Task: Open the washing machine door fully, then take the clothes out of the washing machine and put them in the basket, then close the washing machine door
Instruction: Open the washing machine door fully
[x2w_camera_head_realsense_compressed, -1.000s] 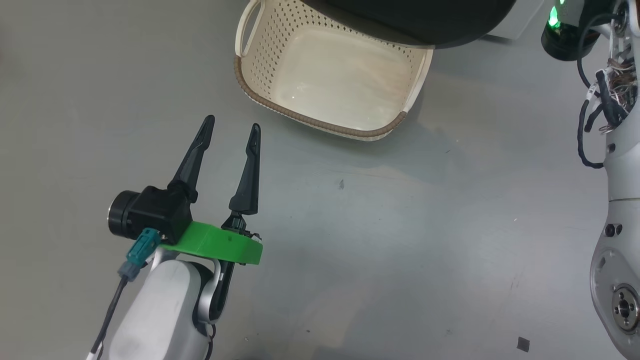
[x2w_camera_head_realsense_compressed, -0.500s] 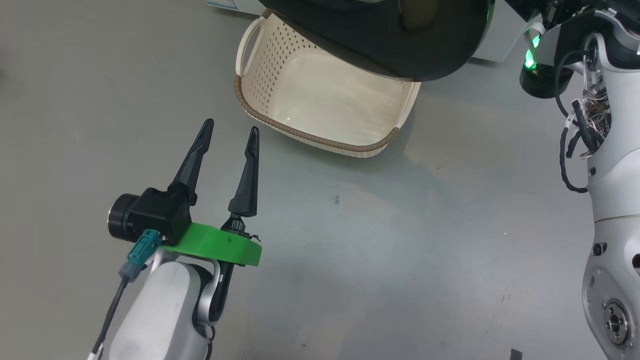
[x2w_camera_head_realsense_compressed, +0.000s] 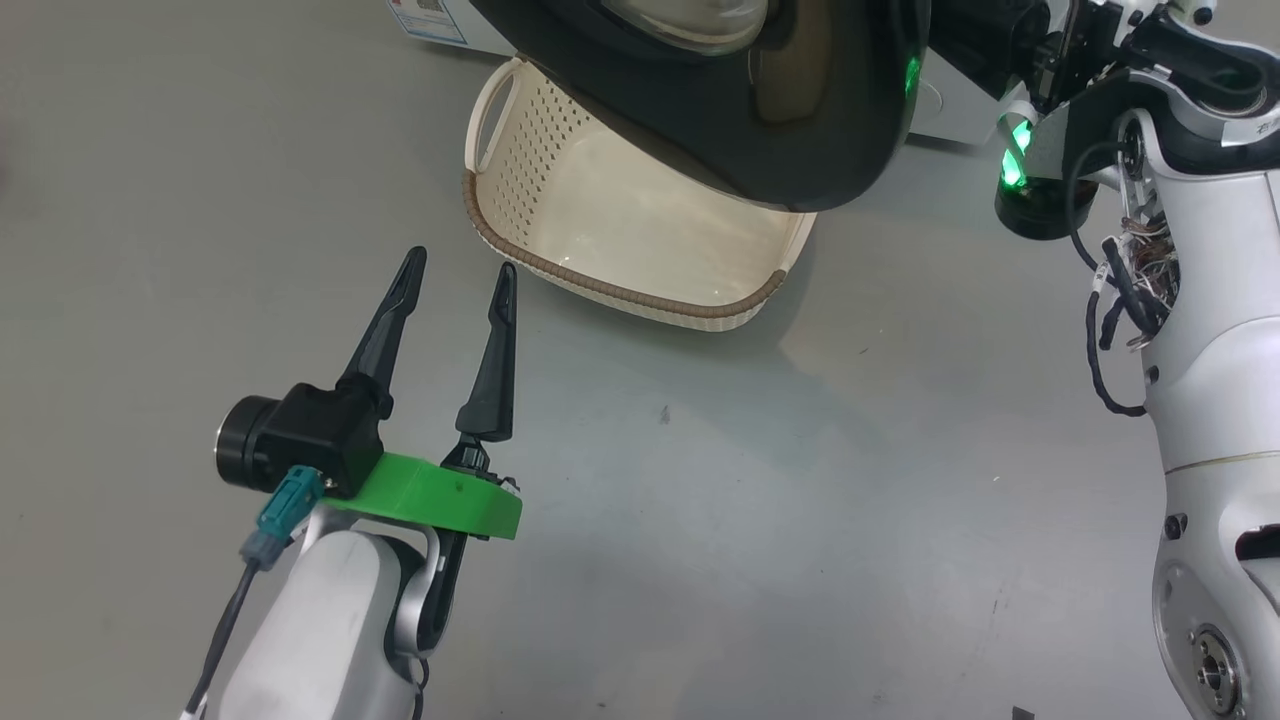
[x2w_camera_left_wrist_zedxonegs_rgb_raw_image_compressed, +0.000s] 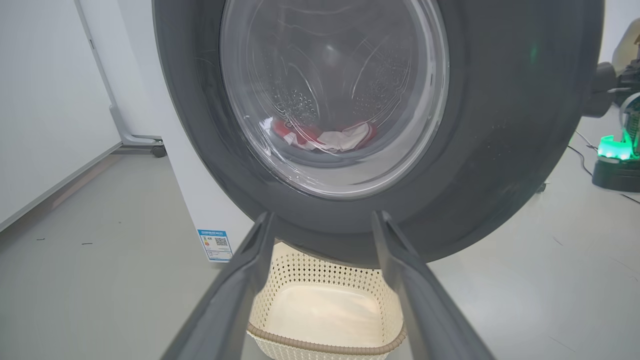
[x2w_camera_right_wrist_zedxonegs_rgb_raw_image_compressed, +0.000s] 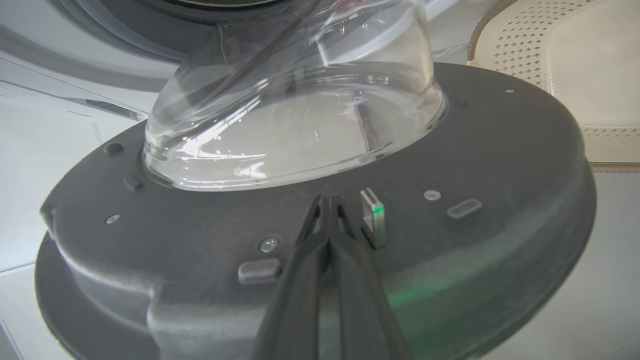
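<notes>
Touching door (x2w_camera_right_wrist_zedxonegs_rgb_raw_image_compressed: 500, 150) inside face, mid frame: right gripper (x2w_camera_right_wrist_zedxonegs_rgb_raw_image_compressed: 327, 202), jaws together. Left gripper (x2w_camera_head_realsense_compressed: 461, 262), lower left, jaws apart, hanging free. Door needing slow, wide swing, clearing basket (x2w_camera_head_realsense_compressed: 620, 292).

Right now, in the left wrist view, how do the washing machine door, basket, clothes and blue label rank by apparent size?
1. washing machine door
2. basket
3. clothes, farther off behind the door, so their true size is unsure
4. blue label
</notes>
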